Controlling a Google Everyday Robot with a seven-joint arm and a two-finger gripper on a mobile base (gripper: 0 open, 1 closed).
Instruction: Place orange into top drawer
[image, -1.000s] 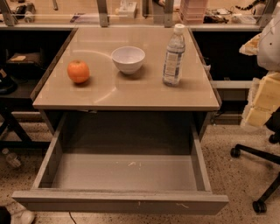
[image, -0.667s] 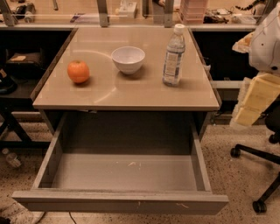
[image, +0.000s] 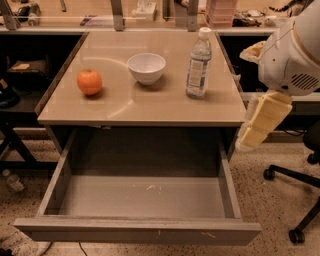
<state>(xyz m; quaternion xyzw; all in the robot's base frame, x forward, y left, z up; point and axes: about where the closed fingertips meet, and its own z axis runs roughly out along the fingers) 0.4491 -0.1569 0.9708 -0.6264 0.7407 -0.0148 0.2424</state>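
Top drawer (image: 140, 200) open, bare; orange (image: 89, 82) sits untouched on the table (image: 165, 105); gripper (image: 262, 120) hangs beside the table's right edge, open and empty.

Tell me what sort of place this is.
Likely a lab or office workshop: a work table with its top drawer open, a wheeled office chair, cluttered benches behind. The gripper hangs right of the table.

White bowl (image: 146, 67) mid-table (image: 150, 107), clear bottle (image: 199, 64) upright just right of it; chair (image: 295, 176) legs on floor at right
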